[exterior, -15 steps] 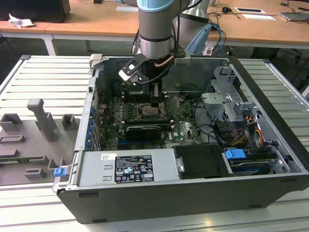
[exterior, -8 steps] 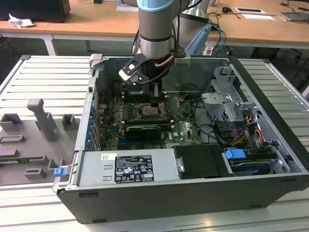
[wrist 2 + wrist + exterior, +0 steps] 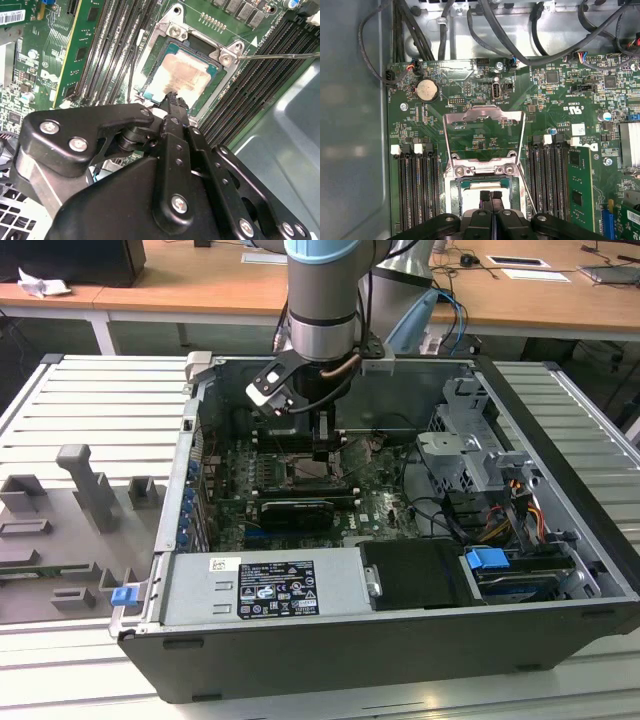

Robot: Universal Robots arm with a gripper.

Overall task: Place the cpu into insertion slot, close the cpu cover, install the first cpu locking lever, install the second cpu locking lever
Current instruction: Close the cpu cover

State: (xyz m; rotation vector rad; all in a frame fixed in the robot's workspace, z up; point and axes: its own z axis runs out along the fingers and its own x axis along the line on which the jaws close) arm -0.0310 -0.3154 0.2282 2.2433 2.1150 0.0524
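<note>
The cpu [image 3: 182, 75] lies flat in the insertion slot [image 3: 227, 54], its pale metal top facing up; it also appears as a pale patch [image 3: 474, 192] in the first wrist view. The cpu cover [image 3: 484, 119] is swung open and stands back from the slot [image 3: 454, 197], with the board showing through its window. My gripper [image 3: 322, 452] hangs inside the computer case over the slot. Its fingers are shut together with nothing between them, and the tips [image 3: 173, 98] sit at the chip's edge. A thin wire lever [image 3: 280, 55] sticks out beside the slot.
Long black memory slots [image 3: 415, 190] flank the slot on both sides. A black expansion card [image 3: 295, 510], the power supply [image 3: 260, 585], a drive cage [image 3: 470, 450] and loose cables [image 3: 485, 30] crowd the case. Grey fixtures [image 3: 85, 490] stand on the table at the exterior view's left.
</note>
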